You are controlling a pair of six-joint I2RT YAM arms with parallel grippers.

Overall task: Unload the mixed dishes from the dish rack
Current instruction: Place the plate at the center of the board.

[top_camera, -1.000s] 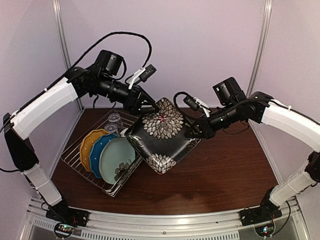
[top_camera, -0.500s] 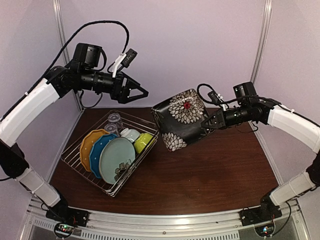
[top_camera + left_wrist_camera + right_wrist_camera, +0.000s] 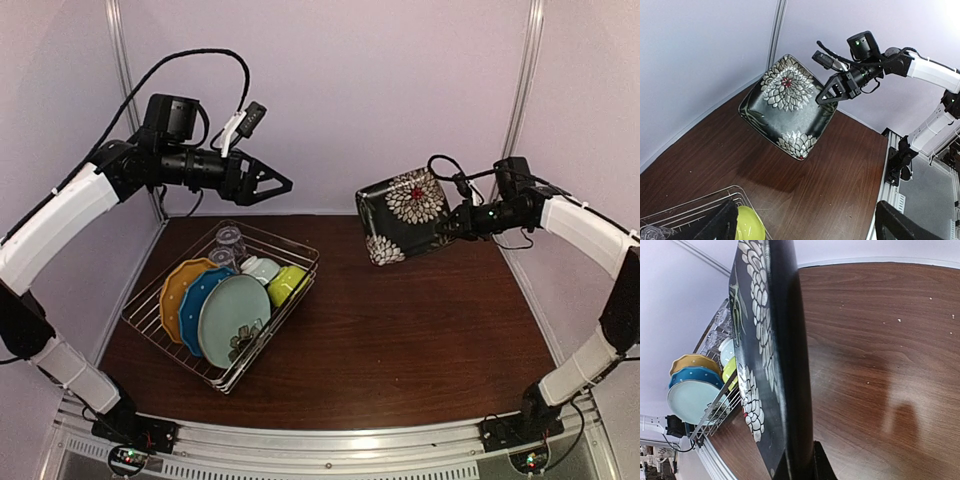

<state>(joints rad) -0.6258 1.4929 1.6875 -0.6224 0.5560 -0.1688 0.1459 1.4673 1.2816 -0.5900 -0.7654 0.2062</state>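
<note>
Count: three in the dish rack [image 3: 275,238], namely the orange-yellow plate [image 3: 172,295], blue plate [image 3: 195,300] and pale teal plate [image 3: 235,315], plus one lime-green bowl [image 3: 287,283], one small pale bowl [image 3: 262,268] and clear glasses [image 3: 229,243] I can't count for sure. The single dark patterned plate [image 3: 400,215] hangs tilted in the air over the table [image 3: 400,340] at its far right, its edge pinched in the right gripper [image 3: 452,225]. The left gripper [image 3: 285,187] hovers high over the rack's far end, jaws spread wide, empty.

The pale teal plate [image 3: 232,318] is covering most of the blue plate [image 3: 195,300]; the left wrist view is cropping the dish rack [image 3: 700,202].
</note>
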